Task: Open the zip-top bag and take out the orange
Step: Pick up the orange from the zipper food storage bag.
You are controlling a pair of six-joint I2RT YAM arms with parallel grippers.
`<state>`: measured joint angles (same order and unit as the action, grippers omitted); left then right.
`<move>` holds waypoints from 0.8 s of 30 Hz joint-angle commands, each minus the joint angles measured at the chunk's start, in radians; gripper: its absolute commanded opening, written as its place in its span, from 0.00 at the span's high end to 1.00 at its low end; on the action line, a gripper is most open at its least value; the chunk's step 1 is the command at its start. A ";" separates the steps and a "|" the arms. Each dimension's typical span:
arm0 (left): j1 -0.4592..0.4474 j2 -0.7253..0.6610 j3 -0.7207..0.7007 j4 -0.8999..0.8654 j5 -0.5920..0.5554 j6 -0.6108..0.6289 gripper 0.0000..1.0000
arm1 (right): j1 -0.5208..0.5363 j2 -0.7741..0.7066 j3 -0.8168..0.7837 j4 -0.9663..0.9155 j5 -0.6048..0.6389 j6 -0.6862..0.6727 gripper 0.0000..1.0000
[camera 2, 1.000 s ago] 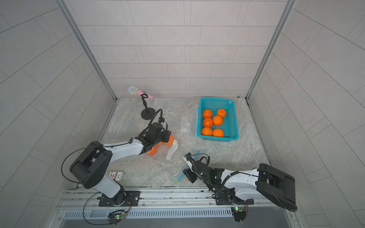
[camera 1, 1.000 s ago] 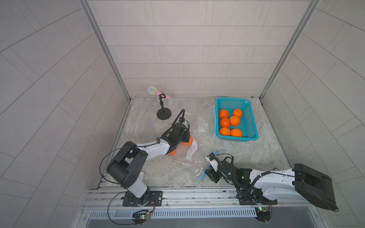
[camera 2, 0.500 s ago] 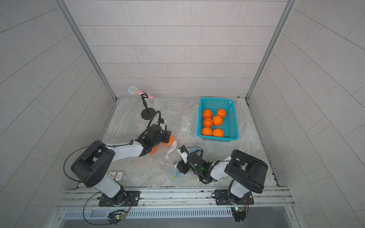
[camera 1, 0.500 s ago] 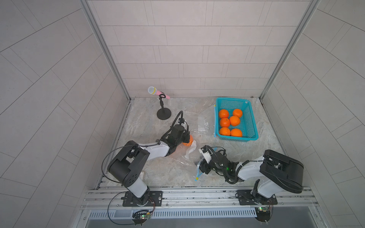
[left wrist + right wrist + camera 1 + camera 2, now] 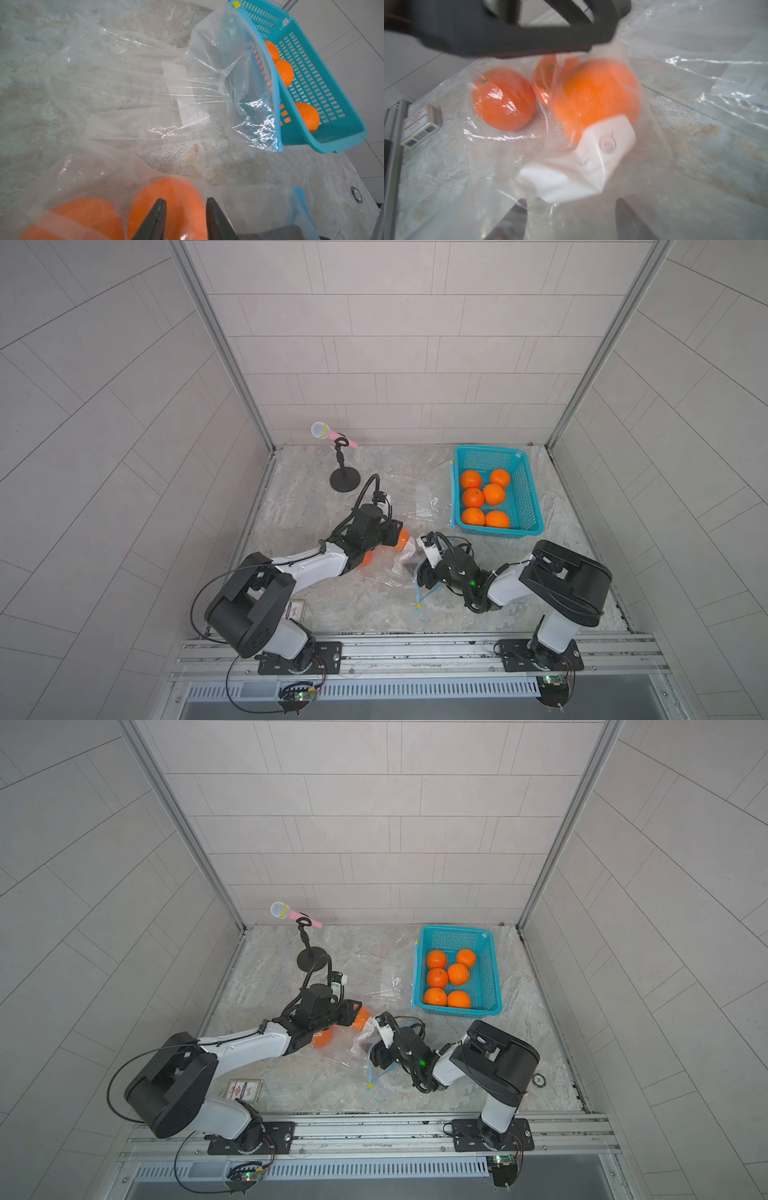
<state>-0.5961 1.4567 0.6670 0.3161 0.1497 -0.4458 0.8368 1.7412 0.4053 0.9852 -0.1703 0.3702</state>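
Bagged orange (image 5: pixel 172 187) under the left gripper (image 5: pixel 185 199), jaws slightly apart, likely steadying the bag (image 5: pixel 571 164) for the right gripper (image 5: pixel 571 200), jaws wide apart

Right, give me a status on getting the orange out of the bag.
Done: no orange out of the bag yet; six oranges in the basket, an empty bag beside it. In hand: the left gripper is at a bagged orange, jaws slightly apart; the right gripper stands open at the zip-top bag. Left: all three oranges are inside the plastic; none is out.
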 commanded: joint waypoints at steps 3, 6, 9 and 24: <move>0.009 0.061 0.064 -0.051 -0.143 0.070 0.60 | 0.018 -0.010 0.008 0.039 -0.007 -0.031 0.32; 0.030 0.129 0.114 -0.121 -0.102 0.094 0.66 | 0.018 -0.018 -0.014 0.076 0.006 -0.051 0.31; 0.029 0.156 0.080 -0.052 -0.158 0.094 0.66 | 0.016 0.001 -0.008 0.107 0.014 -0.067 0.30; 0.053 0.279 0.092 -0.107 -0.252 0.128 0.76 | -0.037 0.077 0.154 -0.025 -0.022 -0.140 0.17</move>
<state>-0.5510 1.6817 0.7853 0.3698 -0.0299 -0.3573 0.7963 1.8008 0.5312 1.0012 -0.1730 0.2752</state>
